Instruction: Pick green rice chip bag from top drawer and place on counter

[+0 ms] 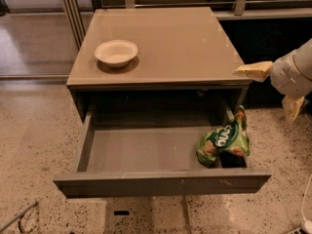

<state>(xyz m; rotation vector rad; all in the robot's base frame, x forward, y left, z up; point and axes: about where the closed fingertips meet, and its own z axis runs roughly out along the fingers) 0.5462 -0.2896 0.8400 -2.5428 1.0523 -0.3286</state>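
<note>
The green rice chip bag lies crumpled in the front right corner of the open top drawer, leaning against its right wall. The drawer is pulled far out under the tan counter. My gripper hangs at the right edge of the view, beside the counter's front right corner and above and to the right of the bag. Its two tan fingers are spread wide, one pointing left towards the counter edge and one pointing down. It holds nothing.
A white bowl sits on the left part of the counter. The drawer's front panel juts out over the speckled floor. A railing and dark shelving stand behind the cabinet. A cable lies on the floor at the bottom left.
</note>
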